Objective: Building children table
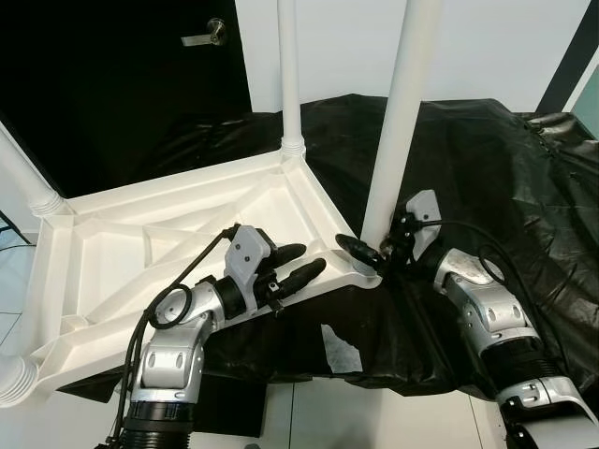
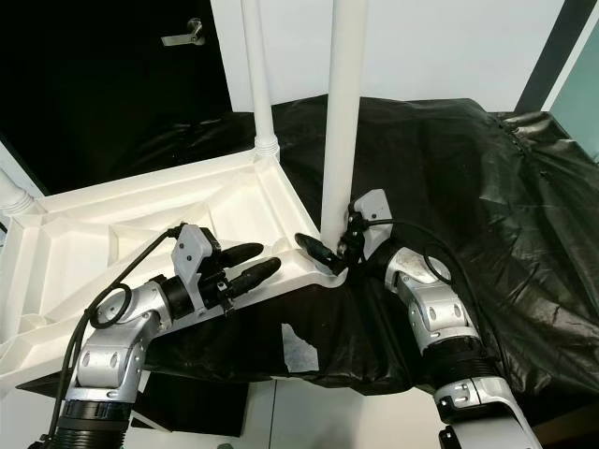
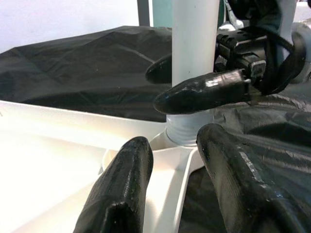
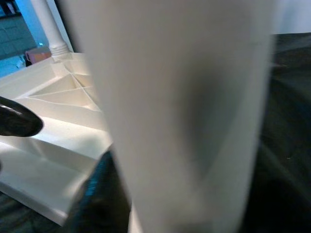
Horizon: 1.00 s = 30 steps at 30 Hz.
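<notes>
The white plastic tabletop (image 1: pixel 168 234) lies upside down on a surface draped in black cloth (image 1: pixel 487 159). Its near leg (image 1: pixel 398 122) stands upright in the corner socket. My right gripper (image 1: pixel 360 245) is shut on the base of that leg; one finger (image 3: pixel 204 92) crosses in front of it and the other sits behind. The leg (image 4: pixel 184 97) stands very close in the right wrist view. My left gripper (image 1: pixel 307 260) is open and hovers above the tabletop's near rim, pointing at the same corner. Its fingers (image 3: pixel 126 184) are over the rim just short of the leg's collar.
A second leg (image 1: pixel 289 75) rises from the far corner, a third (image 1: pixel 28 182) from the left corner, and a leg end (image 1: pixel 14 379) shows at lower left. A dark door with a handle (image 1: pixel 204 36) is behind. A pale patch (image 1: pixel 342 348) marks the cloth's front edge.
</notes>
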### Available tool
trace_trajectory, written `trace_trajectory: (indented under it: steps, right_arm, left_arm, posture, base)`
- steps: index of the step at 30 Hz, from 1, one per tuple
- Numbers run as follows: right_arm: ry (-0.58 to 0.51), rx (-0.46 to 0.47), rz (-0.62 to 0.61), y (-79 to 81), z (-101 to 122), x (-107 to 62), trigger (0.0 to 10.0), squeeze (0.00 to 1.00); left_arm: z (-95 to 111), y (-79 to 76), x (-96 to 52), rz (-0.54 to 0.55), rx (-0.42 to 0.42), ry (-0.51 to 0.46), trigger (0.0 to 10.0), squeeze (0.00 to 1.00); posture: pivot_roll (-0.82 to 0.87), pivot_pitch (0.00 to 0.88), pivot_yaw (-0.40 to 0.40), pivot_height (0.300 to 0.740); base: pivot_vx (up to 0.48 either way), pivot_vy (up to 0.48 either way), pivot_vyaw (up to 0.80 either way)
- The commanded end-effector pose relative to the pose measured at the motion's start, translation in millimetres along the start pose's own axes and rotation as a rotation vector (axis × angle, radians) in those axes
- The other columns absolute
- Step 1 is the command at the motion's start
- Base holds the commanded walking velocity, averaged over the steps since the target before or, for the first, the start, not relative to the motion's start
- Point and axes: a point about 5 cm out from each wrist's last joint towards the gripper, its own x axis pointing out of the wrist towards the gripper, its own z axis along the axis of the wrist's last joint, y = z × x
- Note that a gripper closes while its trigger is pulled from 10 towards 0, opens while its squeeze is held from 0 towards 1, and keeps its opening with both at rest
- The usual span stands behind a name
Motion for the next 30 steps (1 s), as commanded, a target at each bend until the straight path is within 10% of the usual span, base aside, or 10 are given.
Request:
trace_trajectory:
  steps: [1, 18, 19, 22, 23, 30]
  right_arm:
    - [0.020, -0.008, 0.045, 5.2, -3.3, 3.1, 0.0, 0.00]
    - [0.082, 0.057, -0.235, 14.9, -26.2, 13.3, 0.0, 0.00]
    - [0.083, 0.080, -0.285, 18.6, -27.9, 14.9, 3.8, 0.00]
    - [0.081, 0.105, -0.340, 24.0, -29.3, 16.7, 6.7, 0.00]
    - [0.083, 0.127, -0.411, 29.3, -31.0, 17.9, 10.0, 0.00]
    - [0.102, 0.167, -0.612, 43.5, -36.2, 20.0, 10.0, 0.00]
  left_arm:
    - [-2.7, 6.1, -1.5, 0.132, -0.005, 0.006, 10.0, 0.00]
    - [-22.8, -13.7, 8.1, 0.249, -0.010, 0.003, 10.0, 0.00]
    - [-22.6, -11.4, 7.6, 0.262, -0.010, 0.002, 10.0, 0.00]
    - [-22.3, -9.0, 7.2, 0.270, -0.009, 0.001, 10.0, 0.00]
    - [-20.9, -7.0, 6.7, 0.276, -0.001, -0.002, 10.0, 0.00]
    - [-21.3, -3.5, 6.6, 0.274, 0.013, 0.005, 10.0, 0.00]
  posture:
    - [-0.03, 0.000, 0.041, 0.740]
    - [-0.02, 0.000, 0.044, 0.740]
    - [-0.03, 0.000, 0.044, 0.740]
    - [-0.02, 0.000, 0.041, 0.740]
    - [-0.02, 0.000, 0.037, 0.740]
    - [-0.02, 0.000, 0.038, 0.740]
  base:
    - [0.000, 0.000, 0.00]
    - [0.000, 0.000, 0.00]
    - [0.000, 0.000, 0.00]
    - [0.000, 0.000, 0.00]
    - [0.000, 0.000, 0.00]
    - [0.000, 0.000, 0.00]
